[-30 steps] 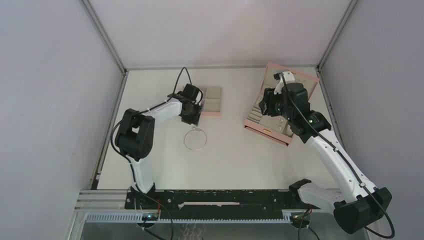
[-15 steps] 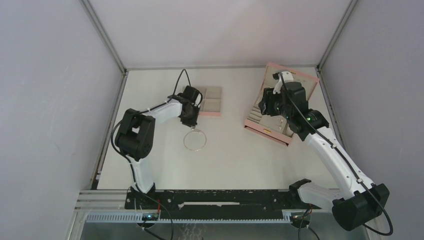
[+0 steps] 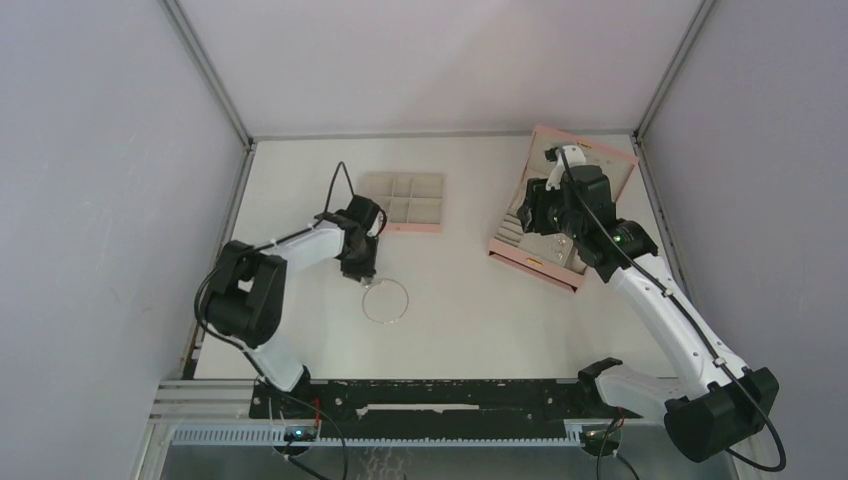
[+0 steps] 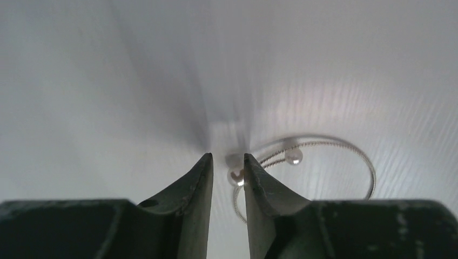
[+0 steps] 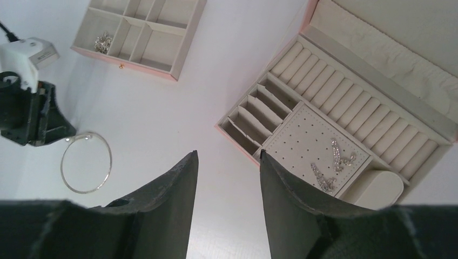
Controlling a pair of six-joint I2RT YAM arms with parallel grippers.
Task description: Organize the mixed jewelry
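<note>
The thin silver wire hoop with pearl ends lies on the white table; it also shows in the left wrist view and the right wrist view. My left gripper is at the hoop's back-left end. Its jaws stand a narrow gap apart, loose about one pearl end. My right gripper is open and empty, held high over the pink box. A small silver cluster lies in a compartment of the pink tray. Sparkly silver pieces sit on the box's peg pad.
The pink box stands open at the right, lid up against the back right corner. The pink compartment tray lies at the back centre. Grey walls close in the table on the left, back and right.
My left gripper has moved away from the pink tray toward the near left. The hoop has shifted the same way with it. The right arm has barely moved.
</note>
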